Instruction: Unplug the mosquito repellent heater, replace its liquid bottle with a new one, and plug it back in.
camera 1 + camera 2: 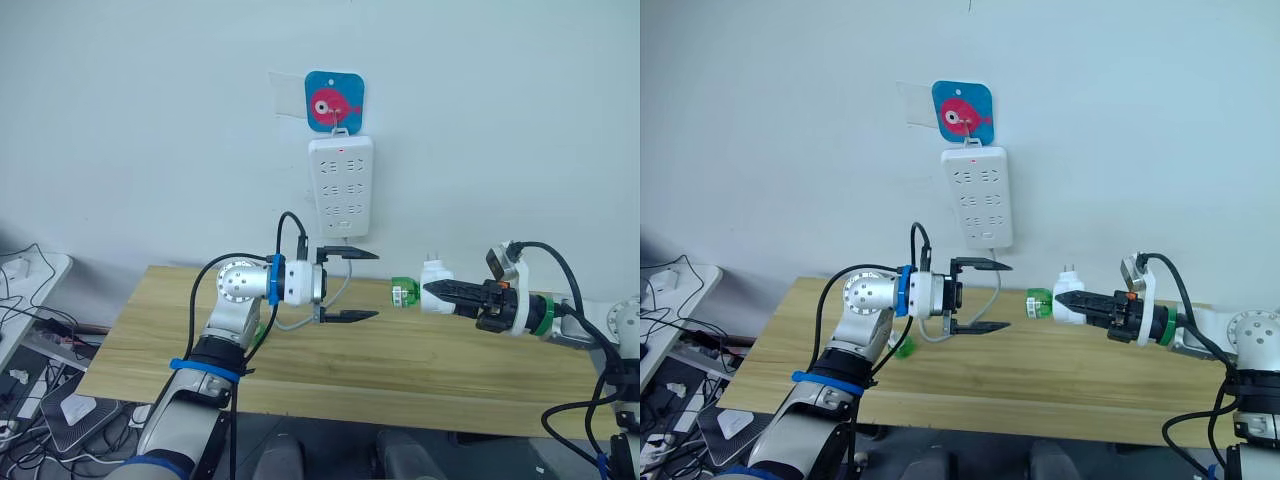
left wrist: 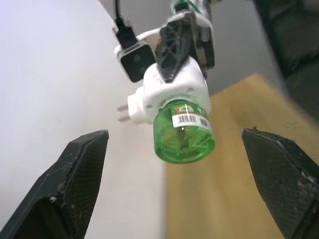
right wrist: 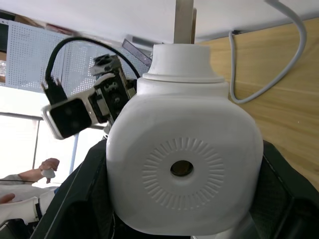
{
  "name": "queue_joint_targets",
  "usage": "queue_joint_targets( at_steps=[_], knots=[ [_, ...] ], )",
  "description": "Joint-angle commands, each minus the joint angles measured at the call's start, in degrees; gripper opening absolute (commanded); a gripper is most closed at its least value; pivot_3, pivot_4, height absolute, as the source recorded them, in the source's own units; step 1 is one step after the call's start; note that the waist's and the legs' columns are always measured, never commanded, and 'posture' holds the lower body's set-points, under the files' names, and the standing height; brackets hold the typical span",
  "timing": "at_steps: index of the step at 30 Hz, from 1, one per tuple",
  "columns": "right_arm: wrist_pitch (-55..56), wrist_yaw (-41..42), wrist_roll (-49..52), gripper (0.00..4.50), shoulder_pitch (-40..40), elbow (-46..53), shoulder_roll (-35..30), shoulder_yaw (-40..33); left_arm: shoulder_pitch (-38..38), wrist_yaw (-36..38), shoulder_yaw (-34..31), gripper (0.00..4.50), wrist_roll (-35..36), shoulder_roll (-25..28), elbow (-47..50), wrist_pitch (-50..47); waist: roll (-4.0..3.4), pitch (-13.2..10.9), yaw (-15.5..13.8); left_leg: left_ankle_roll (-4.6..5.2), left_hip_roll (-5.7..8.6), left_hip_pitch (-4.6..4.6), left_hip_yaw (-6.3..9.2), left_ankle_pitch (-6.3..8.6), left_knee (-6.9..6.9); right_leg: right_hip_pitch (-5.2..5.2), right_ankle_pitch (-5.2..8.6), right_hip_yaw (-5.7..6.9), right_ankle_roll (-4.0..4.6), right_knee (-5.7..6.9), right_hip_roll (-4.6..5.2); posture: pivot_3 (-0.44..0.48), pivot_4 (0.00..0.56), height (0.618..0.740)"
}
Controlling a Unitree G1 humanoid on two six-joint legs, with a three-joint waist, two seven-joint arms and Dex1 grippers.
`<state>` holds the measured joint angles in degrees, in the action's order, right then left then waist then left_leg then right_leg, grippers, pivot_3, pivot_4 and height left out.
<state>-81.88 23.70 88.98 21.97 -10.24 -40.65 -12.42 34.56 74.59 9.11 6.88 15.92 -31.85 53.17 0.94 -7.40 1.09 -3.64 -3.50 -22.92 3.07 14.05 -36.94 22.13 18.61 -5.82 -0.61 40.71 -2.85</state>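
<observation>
The mosquito repellent heater (image 1: 436, 285) is already out of the wall: the right gripper (image 1: 446, 292) has it clamped between its black fingers and holds it in the air above the wooden desk (image 1: 400, 360), over the back part of the top, well clear of the surface. Its two metal prongs (image 2: 123, 112) stick out free, and the green liquid bottle (image 1: 403, 292) is still screwed into the white body, pointing across toward the other arm. From the right wrist the heater's face with its round vent hole (image 3: 182, 168) sits squarely between the fingers.

The left gripper (image 1: 349, 285) hovers just beside the bottle with its fingers spread wide and nothing between them; the bottle's base lines up in the gap as seen from the left wrist, but the two are still apart.

On the wall behind the desk hangs the white power strip (image 1: 341, 186), below a blue hook plate with a pink fish (image 1: 334, 101); none of its sockets that I can see has anything plugged in. Its grey cord (image 1: 992, 300) trails down to the desk. A small green object (image 1: 904, 347) lies on the desk near the left arm's elbow; I can't tell whether it is the new bottle.

So, as I judge it, unplugging is done. Taking off the old bottle is the step in hand, and fitting a fresh one and plugging back in remain.
</observation>
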Motion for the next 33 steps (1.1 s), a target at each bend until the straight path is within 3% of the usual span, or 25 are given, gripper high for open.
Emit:
queue_joint_targets(
  at_steps=[1,5,13,17,22,25,30,33],
  knots=[
    [-0.99,-0.78,4.97,3.04,2.32,-0.13,-0.06,-2.52,4.41,-7.82,-3.12,4.48,-9.60,-0.42,-8.72,27.01,0.01,0.00,-0.11,0.00,0.00,-0.01,0.00,0.00,0.00,0.00,0.00,0.00,0.00,0.01,0.00,0.051,0.118,0.740],
    [-1.12,-3.38,9.34,3.04,2.92,0.56,-0.13,-1.68,8.29,-15.68,-8.31,4.48,-21.66,-1.63,-17.67,38.50,0.00,0.00,-0.28,0.00,0.02,-0.02,-0.01,0.00,-0.02,-0.01,-0.02,-0.02,-0.03,0.02,0.01,0.047,0.119,0.740],
    [0.89,-8.75,16.72,3.04,1.63,2.60,-0.77,0.68,11.85,-36.55,-14.20,4.48,-46.44,-4.80,-18.43,38.74,0.00,0.00,-0.46,0.02,0.02,-0.05,0.01,0.01,-0.02,-0.01,-0.02,0.03,-0.04,0.06,0.02,0.043,0.120,0.740],
    [2.53,-10.68,19.89,3.04,0.72,3.81,-1.51,2.02,12.82,-52.54,-11.71,4.48,-59.07,-3.42,-15.78,34.62,0.00,0.00,-0.45,0.02,0.01,-0.05,0.01,0.01,0.00,-0.01,-0.03,0.02,-0.04,0.08,0.03,0.040,0.119,0.740],
    [4.45,-12.02,22.61,3.04,-0.32,5.12,-2.68,3.49,14.08,-72.61,-4.05,4.48,-70.12,0.19,-12.99,30.13,0.00,0.00,-0.50,0.02,-0.01,-0.05,0.04,0.01,0.00,-0.01,-0.03,0.06,-0.04,0.10,0.06,0.040,0.119,0.740],
    [5.52,-12.50,23.55,3.04,-0.92,5.75,-3.18,4.20,15.16,-83.51,1.36,3.90,-74.31,2.34,-11.71,27.97,0.00,0.00,-0.55,0.02,0.00,-0.06,0.04,0.01,0.00,-0.01,-0.03,0.06,-0.04,0.12,0.09,0.040,0.119,0.740],
    [6.45,-12.67,24.01,3.04,-1.41,6.25,-3.39,4.96,16.93,-96.34,9.65,2.34,-78.09,5.05,-10.55,25.15,0.00,0.00,-0.64,0.02,0.01,-0.06,0.02,0.01,0.02,-0.01,-0.03,0.06,-0.04,0.11,0.10,0.040,0.119,0.740],
    [6.83,-12.71,24.00,3.04,-1.40,5.95,-3.59,5.35,17.80,-101.78,13.76,2.17,-79.14,6.56,-10.05,24.49,0.00,0.00,-0.64,0.01,0.00,-0.05,0.01,0.01,0.03,-0.01,-0.03,0.06,-0.04,0.11,0.10,0.034,0.117,0.740]
  ],
)
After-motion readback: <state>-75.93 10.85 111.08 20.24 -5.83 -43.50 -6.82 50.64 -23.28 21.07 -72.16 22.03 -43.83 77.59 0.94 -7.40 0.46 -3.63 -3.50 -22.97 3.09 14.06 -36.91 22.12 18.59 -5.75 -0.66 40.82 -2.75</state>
